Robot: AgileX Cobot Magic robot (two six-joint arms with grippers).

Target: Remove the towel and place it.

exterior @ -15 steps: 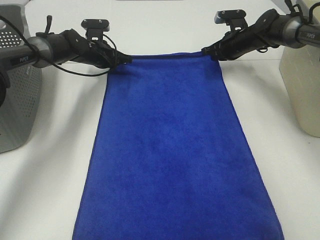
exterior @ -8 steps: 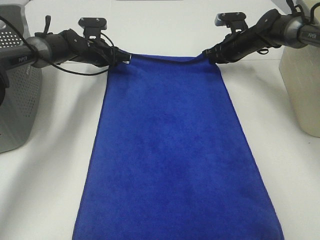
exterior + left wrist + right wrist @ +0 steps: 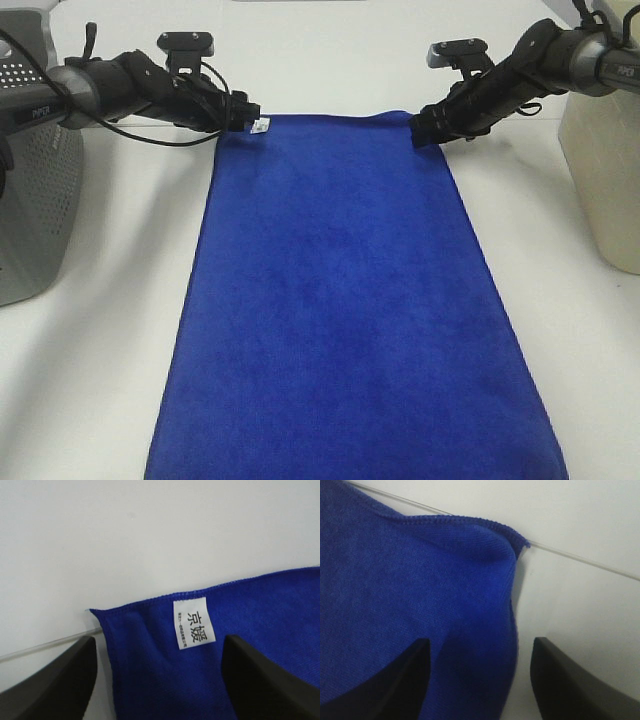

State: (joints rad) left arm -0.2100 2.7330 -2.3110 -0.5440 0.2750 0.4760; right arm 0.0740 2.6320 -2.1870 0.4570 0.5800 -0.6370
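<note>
The deep blue towel (image 3: 340, 300) lies flat and spread lengthwise on the white table, reaching from the far middle to the near edge of the exterior view. Its white tag (image 3: 262, 125) shows at the far left corner. My left gripper (image 3: 245, 118) is open at that corner. In the left wrist view the towel (image 3: 250, 610) and tag (image 3: 194, 621) lie on the table between the gripper's (image 3: 159, 647) spread fingers. My right gripper (image 3: 420, 130) is open at the far right corner. In the right wrist view the towel (image 3: 395, 580) lies between that gripper's (image 3: 480, 645) fingers.
A grey perforated basket (image 3: 30, 200) stands at the left edge of the table. A beige container (image 3: 600, 170) stands at the right edge. Bare white table (image 3: 110, 300) runs along both sides of the towel.
Both grippers lowered the towel's far edge onto the table and opened, letting go of the corners. The white tag now shows at the left corner.
</note>
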